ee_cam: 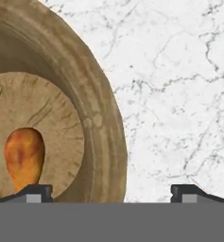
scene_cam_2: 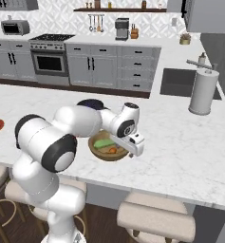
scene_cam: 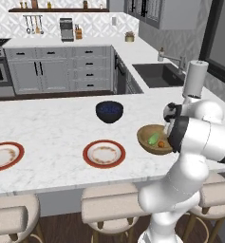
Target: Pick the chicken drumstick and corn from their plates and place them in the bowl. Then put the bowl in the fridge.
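With drumstick (ee_cam: 23, 158) and corn (scene_cam: 154, 139) inside, the stiff wooden bowl (ee_cam: 101, 123) looks best gripped at its rim, which the tool (ee_cam: 111, 193), spread wide and empty, straddles.

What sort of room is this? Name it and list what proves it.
A home kitchen, rendered. The proof: a stove with oven among grey cabinets, a sink set in the marble counter, and stools along the island.
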You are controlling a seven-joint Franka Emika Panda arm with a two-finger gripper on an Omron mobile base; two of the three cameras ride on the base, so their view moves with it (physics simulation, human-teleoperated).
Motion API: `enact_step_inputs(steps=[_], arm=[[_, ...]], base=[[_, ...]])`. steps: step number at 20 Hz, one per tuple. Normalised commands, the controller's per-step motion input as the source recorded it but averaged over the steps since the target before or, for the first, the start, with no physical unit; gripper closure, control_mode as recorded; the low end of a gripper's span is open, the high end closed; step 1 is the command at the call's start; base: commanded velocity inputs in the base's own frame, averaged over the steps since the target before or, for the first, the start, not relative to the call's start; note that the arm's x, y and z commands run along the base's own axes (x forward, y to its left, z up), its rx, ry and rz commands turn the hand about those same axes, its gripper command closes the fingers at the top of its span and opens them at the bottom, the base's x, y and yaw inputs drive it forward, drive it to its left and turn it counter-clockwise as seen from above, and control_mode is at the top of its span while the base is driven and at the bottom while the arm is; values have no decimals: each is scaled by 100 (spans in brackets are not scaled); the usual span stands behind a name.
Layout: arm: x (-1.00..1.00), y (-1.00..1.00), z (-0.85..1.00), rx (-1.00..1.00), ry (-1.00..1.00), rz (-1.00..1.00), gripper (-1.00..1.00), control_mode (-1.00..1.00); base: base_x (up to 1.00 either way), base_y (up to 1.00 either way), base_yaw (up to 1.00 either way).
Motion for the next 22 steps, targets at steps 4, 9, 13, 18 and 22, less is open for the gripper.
enact_step_inputs(steps=[4,9,13,18,22], arm=[[26,-4,-36,0,2,0,-100,-100],[18,0,-45,0,4,0,100,-100],[0,2,-12,0,0,0,100,-100],[-7,5,0,0,-1,-2,100,-100],[-62,7,27,4,-7,-22,100,-100]], base=[[0,0,0],[0,0,0],[0,0,0],[0,0,0],[0,0,0]])
